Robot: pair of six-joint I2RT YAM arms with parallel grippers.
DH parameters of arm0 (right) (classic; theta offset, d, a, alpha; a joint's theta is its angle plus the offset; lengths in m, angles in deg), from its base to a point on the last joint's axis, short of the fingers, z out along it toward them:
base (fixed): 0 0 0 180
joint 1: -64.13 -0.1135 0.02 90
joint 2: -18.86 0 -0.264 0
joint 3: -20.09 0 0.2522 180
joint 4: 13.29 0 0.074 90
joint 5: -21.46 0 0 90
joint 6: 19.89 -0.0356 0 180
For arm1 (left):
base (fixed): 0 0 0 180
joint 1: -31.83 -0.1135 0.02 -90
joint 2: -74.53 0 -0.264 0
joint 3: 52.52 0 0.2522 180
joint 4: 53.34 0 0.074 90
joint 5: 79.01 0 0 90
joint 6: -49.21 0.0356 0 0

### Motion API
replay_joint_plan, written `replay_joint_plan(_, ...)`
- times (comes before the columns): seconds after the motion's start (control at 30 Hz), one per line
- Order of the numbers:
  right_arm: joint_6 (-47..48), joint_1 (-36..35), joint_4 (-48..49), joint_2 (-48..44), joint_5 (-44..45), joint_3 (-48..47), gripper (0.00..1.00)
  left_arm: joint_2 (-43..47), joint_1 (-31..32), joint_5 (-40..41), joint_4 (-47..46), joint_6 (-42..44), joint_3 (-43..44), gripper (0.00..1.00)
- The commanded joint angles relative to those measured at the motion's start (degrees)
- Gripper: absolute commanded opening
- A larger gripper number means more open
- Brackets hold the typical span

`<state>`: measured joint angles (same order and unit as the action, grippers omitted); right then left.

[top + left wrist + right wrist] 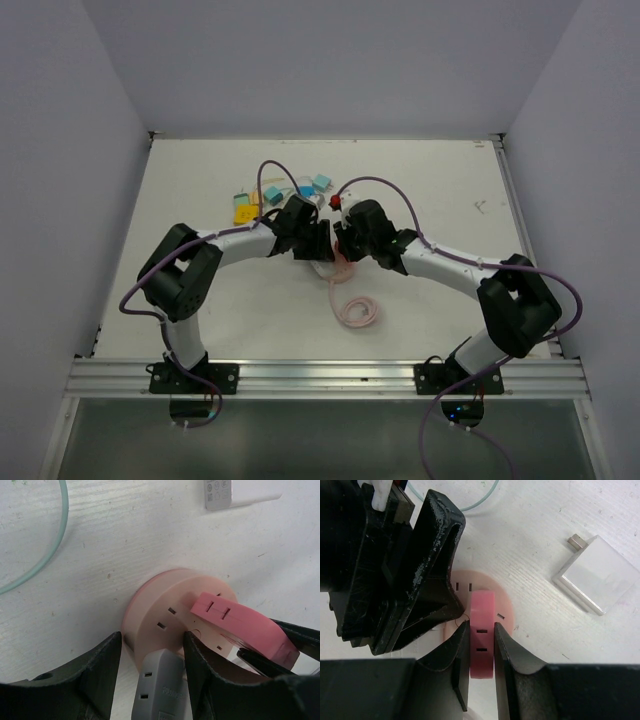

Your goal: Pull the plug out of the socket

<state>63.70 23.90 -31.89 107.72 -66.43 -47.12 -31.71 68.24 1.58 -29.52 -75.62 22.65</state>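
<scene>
Top external view, lower middle: a coiled pink cable (357, 310) lies on the white worktop (440, 180), nearest the arm bases. Just beyond it, at centre frame, the left gripper (312, 240) and right gripper (352, 238) meet over the same spot.

Right wrist view, lower centre: the right gripper (481, 625) is closed on the pink plug (482, 635), one finger pressed flat against each long side. The plug is off the round pink socket (506, 605), held above its slotted face. The left gripper (395, 565) fills the upper left, its tips at the socket's edge.

Left wrist view, bottom: the left gripper (152, 637) is partly open, straddling a grey adapter (160, 685) that abuts the socket (160, 605). A strip of worktop shows between one finger and the adapter. The plug (245, 627) is at right, tilted above the socket's face.

Farther back: a white charger block (220, 492) at the top edge and a teal cable (55, 540) at upper left. In the top view, small yellow (243, 212) and blue items (320, 183) lie beyond the grippers.
</scene>
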Motion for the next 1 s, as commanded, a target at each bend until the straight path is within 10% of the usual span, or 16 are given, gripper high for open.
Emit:
replay_joint_plan(0.0, -1.4, -1.1, 5.0, -5.3, -0.8, -7.3, 0.00, -8.2, 0.2, 11.3, 15.9, 5.9, -5.3, 0.54)
replay_joint_plan(0.57, -3.9, 0.6, -1.4, -7.6, 5.6, -7.9, 0.00, -8.4, 0.2, 11.3, 16.1, 6.0, -5.0, 0.55)
replay_joint_plan(0.97, -22.7, 28.5, 11.7, -6.1, -17.0, 7.3, 0.00, -8.0, 0.2, 9.8, 15.7, 6.7, -3.0, 0.56)
